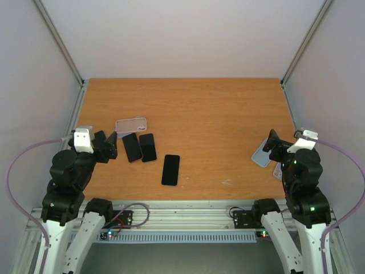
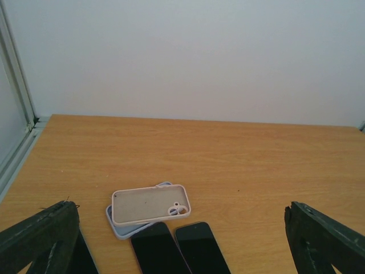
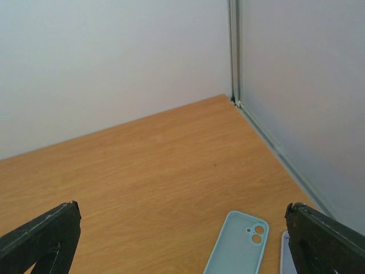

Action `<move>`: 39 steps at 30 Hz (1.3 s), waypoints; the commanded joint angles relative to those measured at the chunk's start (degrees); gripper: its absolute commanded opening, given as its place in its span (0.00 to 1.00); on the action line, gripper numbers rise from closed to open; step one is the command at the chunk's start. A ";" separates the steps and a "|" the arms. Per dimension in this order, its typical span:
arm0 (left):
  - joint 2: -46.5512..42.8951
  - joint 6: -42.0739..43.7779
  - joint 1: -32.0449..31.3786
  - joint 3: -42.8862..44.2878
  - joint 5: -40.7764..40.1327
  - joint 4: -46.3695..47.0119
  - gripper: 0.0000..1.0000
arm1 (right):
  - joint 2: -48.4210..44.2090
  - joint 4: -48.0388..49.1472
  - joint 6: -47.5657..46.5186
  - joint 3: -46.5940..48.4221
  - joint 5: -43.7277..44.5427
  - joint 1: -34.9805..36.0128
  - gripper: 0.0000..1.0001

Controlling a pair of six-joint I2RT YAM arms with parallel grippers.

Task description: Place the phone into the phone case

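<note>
The left hand (image 1: 109, 145) and right hand (image 1: 272, 146) are both wide open. A phone (image 1: 170, 169) lies near the tabletop's (image 1: 217, 114) front edge.

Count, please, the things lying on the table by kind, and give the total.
Phones: 4
Phone cases: 4, of which two are stacked on the left and two lie on the right
Total: 8
</note>
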 commanded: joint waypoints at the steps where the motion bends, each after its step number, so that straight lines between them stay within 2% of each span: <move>1: 0.65 0.90 0.07 2.54 2.93 1.39 1.00 | 5.97 -3.85 3.78 3.64 0.26 0.36 0.98; 6: 2.98 0.62 0.07 3.71 4.92 -0.40 0.99 | 16.33 -7.80 6.39 7.45 -3.63 0.35 0.98; 13: 5.15 -2.14 0.07 1.37 5.32 2.07 0.99 | 28.91 -11.62 15.26 8.44 -0.65 0.22 0.99; 17: 7.05 -2.77 0.07 1.25 5.05 2.13 0.99 | 37.77 -13.19 19.34 8.63 -0.59 -2.11 0.98; 24: 6.17 -3.05 0.00 0.62 -4.05 0.65 0.99 | 52.22 -12.29 20.79 8.90 -3.53 -8.05 0.89; 28: 5.43 -3.15 -0.06 0.51 -4.33 0.65 0.99 | 59.03 -9.82 21.29 9.01 -5.76 -10.06 0.83; 30: 5.17 -3.13 -0.11 0.43 -4.34 0.53 0.99 | 62.00 -8.24 21.25 9.01 -6.45 -10.34 0.76; 37: 4.74 -2.78 -0.02 0.24 -4.37 0.44 0.99 | 71.31 -4.55 20.80 9.86 -9.50 -12.14 0.39; 39: 4.75 -2.77 -0.02 0.23 -4.18 0.46 0.99 | 72.70 -3.97 20.42 10.01 -10.09 -12.65 0.34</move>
